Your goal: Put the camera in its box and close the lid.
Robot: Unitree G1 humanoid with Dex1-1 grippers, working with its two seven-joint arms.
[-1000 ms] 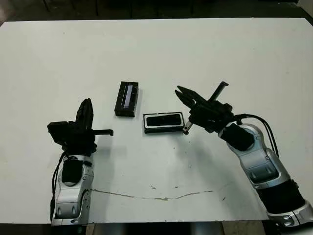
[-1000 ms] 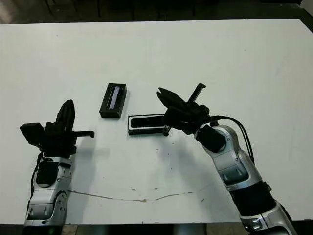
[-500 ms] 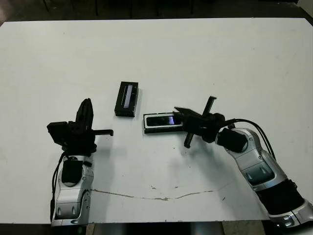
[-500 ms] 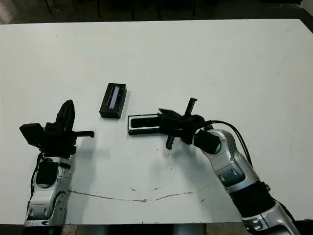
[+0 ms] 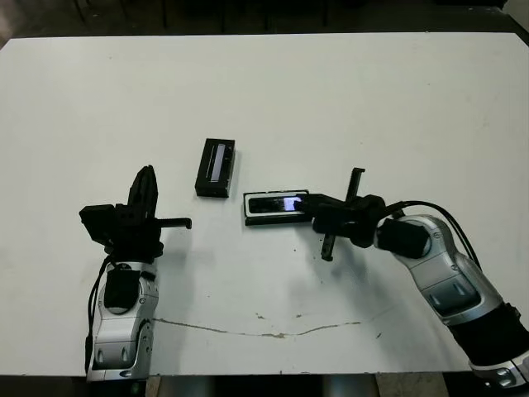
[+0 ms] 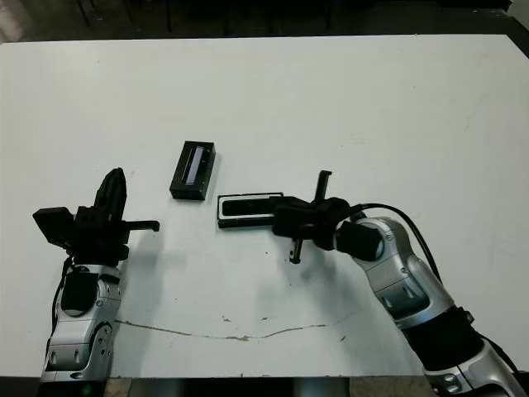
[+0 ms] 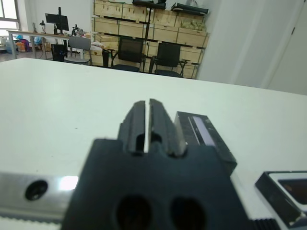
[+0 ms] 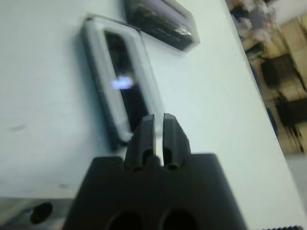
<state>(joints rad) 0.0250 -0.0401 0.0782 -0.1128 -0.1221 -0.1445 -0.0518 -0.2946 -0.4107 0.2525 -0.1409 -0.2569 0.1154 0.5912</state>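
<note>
The right gripper (image 5: 307, 200) has its two black fingers (image 8: 165, 136) pressed together with nothing between them, their tips at the near end of the box (image 5: 276, 207), over or on its rim. The forearm runs low across the table (image 5: 347, 99), and the wrist is turned so the fingers point along the box's length.

Just ahead of the tips, the camera (image 8: 128, 91) lies flat in the white hollow of the box, a bright glint on its glossy top. It looks rigid, light and slick, so a pinch across the short sides would suit it better than any press on the face. Whether it is fully seated cannot be told.

Beyond the box's far end and to one side, apart from it, lies the lid (image 5: 215, 165), stripe up. It looks like a stiff, light shell, best taken across its narrow width by the long edges.

The left gripper (image 5: 145, 188) hangs well away with its fingers also together and holding nothing.
</note>
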